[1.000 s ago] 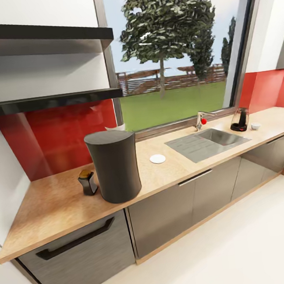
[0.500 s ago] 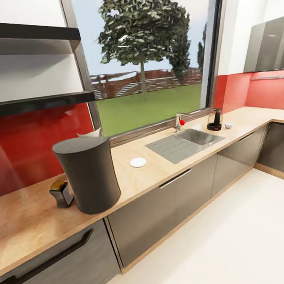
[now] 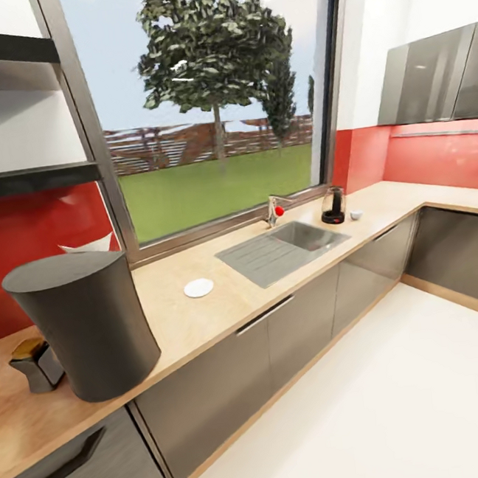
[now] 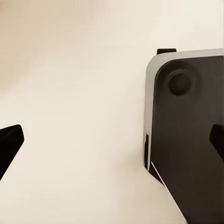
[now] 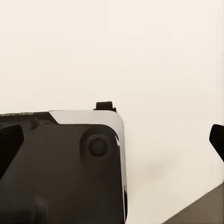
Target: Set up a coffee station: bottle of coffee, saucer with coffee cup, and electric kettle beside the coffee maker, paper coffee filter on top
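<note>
The coffee maker [image 3: 85, 323], a tall dark grey column, stands on the light-wood kitchen countertop [image 3: 182, 323] at the left. A white edge peeks out behind its top. Close on its left stands the small dark bottle of coffee [image 3: 36, 364] with a brown cap. The white saucer [image 3: 198, 287] lies flat between the coffee maker and the steel sink [image 3: 281, 247]. Beyond the sink stand the electric kettle [image 3: 332, 206] and the tiny coffee cup [image 3: 356, 214]. My left gripper [image 4: 112, 144] and right gripper [image 5: 112, 142] are both open and hold nothing, pointing down over the pale floor and my dark base.
Two dark shelves [image 3: 32, 179] hang on the wall above the coffee maker. A tap [image 3: 273, 210] with a red knob stands behind the sink. The counter turns a corner at the far right under grey wall cabinets [image 3: 428, 76]. Pale floor [image 3: 406, 398] spreads before the cabinet fronts.
The whole head view has swung to the right, so the coffee maker, bottle, saucer and sink now sit further left in the picture. Nothing on the counter has moved.
</note>
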`<state>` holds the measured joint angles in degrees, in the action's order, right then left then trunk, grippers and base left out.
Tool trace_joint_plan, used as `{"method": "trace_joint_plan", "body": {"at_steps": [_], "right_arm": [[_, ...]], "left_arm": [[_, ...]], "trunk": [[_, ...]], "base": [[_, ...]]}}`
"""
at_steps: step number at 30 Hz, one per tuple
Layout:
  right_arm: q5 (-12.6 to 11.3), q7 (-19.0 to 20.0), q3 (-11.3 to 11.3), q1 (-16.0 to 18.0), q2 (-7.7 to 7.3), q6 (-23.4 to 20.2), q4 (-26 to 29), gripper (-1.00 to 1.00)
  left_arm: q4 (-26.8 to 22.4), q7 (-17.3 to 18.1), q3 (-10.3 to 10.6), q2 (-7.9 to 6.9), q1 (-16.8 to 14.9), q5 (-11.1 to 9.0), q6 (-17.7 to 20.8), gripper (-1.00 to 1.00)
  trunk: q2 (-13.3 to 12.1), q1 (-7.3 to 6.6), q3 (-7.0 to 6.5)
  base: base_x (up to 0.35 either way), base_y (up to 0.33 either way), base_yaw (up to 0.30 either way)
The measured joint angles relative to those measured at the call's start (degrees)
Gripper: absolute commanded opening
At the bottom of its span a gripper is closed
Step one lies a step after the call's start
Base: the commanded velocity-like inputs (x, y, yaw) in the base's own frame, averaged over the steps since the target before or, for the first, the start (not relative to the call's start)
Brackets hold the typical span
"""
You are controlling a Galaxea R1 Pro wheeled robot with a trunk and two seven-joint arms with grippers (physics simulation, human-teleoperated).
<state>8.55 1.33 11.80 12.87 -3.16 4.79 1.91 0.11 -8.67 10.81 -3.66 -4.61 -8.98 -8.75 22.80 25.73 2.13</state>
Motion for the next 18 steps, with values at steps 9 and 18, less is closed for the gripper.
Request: {"method": "trace_joint_plan", "body": {"at_steps": [9,18], "right_arm": [[-0.09,-0.1,0.14,0.0,-0.06,0.02,0.0,1.0],[-0.16,-0.14,0.19,0.0,-0.07,0.02,0.0,1.0]], "left_arm": [[0.01,0.04,0.02,0.01,0.0,0.06,0.06,1.0],[-0.06,0.0,-0.02,-0.04,0.0,-0.12,0.06,1.0]], "trunk": [[0.0,0.0,0.0],[0.0,0.0,0.0]], "base": [[0.233,-0.214,-0.001],[0.232,-0.224,0.0]]}}
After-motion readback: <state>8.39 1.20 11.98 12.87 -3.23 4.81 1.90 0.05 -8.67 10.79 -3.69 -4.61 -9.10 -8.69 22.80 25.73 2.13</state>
